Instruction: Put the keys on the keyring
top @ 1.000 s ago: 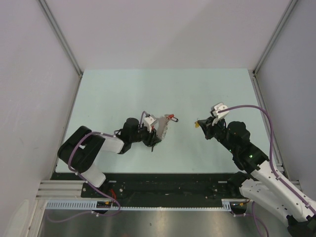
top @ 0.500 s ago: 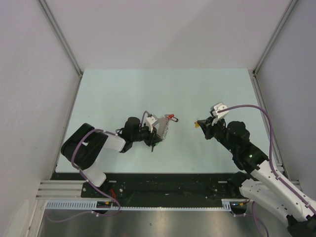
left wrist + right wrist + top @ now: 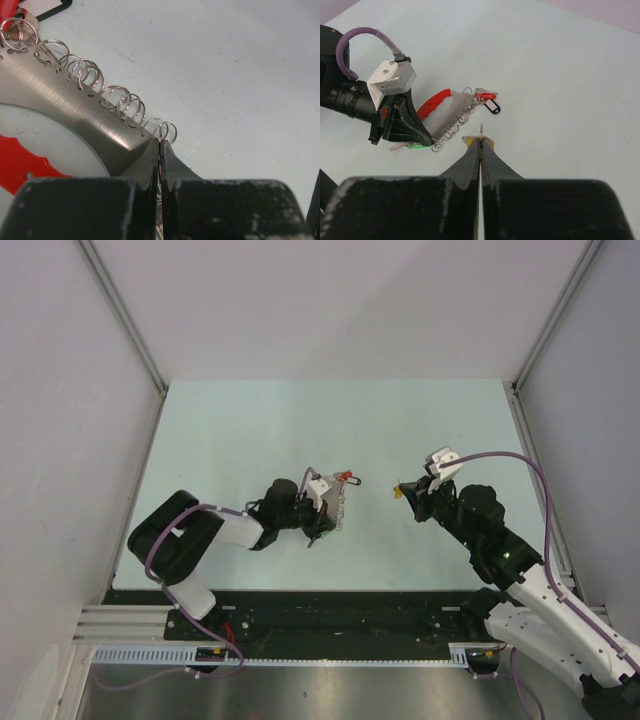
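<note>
1. We see the keyring (image 3: pixel 451 114) lying flat on the counter (image 3: pixel 250 430), between the two arms and nearer the left one.
2. Its long axis runs from the near end, by the left arm, out to the far end, leaning a little to the right in the top view.
3. The red curved band (image 3: pixel 434 103) lies along the left side. The row of wire rings (image 3: pixel 90 75) lines the straight edge that faces the right arm.
4. The left tool (image 3: pixel 159 152) has its fingers pressed together, clamped on the last ring at the near corner of the grey plate.
5. A green key (image 3: pixel 418 146) lies at that same near end, partly under the left tool, with its shaft pointing crosswise to the plate. We cannot tell whether it is on a ring.
6. A red key (image 3: pixel 485 93) and a black tag (image 3: pixel 493 107) sit at the far end, against the end ring.
7. The right tool (image 3: pixel 480 145) is closed on the yellow-orange key (image 3: pixel 398 492). It is well apart from the keyring, and the thin blade sticks out past the fingertips, pointing towards the ringed edge.
</note>
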Controlling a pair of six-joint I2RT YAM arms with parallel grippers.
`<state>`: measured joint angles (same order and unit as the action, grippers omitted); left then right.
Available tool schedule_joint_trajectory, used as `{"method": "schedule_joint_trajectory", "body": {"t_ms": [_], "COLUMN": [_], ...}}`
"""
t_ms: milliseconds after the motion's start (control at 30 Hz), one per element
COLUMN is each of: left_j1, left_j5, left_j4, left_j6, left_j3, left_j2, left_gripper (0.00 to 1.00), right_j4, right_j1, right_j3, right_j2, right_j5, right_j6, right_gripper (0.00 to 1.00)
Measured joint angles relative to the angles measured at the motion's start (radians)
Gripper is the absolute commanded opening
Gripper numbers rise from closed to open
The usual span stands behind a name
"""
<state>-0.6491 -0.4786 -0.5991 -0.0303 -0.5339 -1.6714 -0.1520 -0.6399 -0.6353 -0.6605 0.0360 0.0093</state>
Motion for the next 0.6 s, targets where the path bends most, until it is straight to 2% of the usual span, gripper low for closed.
{"method": "schedule_joint_trajectory", "body": {"t_ms": [167, 300, 600], "left_j1": [-0.039, -0.052, -0.070], "left_j5": [0.039, 0.073, 0.193], "left_j4": [0.039, 0.107, 0.357], "left_j6": [-0.014, -0.010, 0.091], "left_j3": [-0.036, -0.055, -0.201], "left_j2": [0.008, 0.077, 0.248], "left_gripper": [0.00, 0.00, 0.00], "right_j4": [0.000, 0.000, 0.003], "right_j1": [0.000, 0.000, 0.000], "right_j3": [0.000, 0.000, 0.000], "right_j2": [0.000, 0.001, 0.008], "right_j5": [0.000, 0.000, -0.057], "right_j6": [0.000, -0.001, -0.012], "right_gripper": [0.00, 0.00, 0.00]}}
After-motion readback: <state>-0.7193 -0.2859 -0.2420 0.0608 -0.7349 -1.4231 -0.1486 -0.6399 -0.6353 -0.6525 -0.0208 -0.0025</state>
